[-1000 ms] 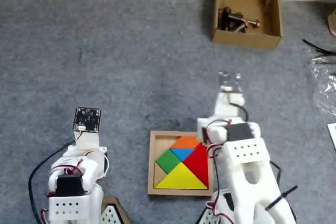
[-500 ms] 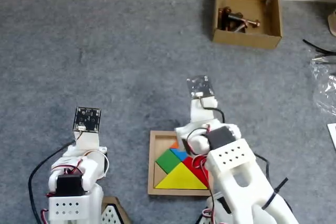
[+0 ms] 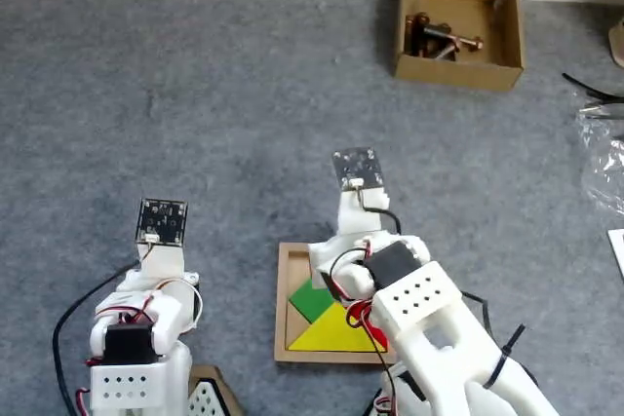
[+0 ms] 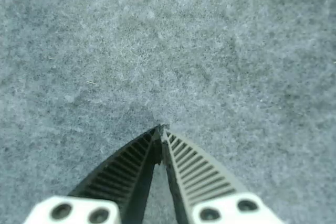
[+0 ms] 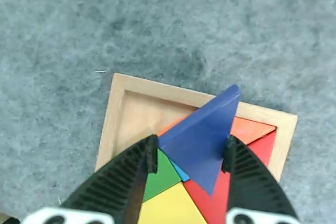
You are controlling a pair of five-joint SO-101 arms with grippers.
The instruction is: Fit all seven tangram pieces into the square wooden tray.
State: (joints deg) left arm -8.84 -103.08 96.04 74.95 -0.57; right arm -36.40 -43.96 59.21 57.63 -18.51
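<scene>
Fingers (image 5: 132,172) of R arm (image 3: 421,301) clamp blue triangle (image 5: 202,139) over tray (image 5: 157,88)

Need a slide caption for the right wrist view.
Right gripper holds a blue triangle between its fingers above the partly filled wooden tray, one corner bare.

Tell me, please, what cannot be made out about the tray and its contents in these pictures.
- High view: the right arm covers half of the wooden tray, so what lies in it cannot be counted.
- Right wrist view: the blue triangle, held in the jaws, hides what lies under it; whether it touches anything below is unclear.
- High view: the things in the cardboard box are too small to identify.
</scene>
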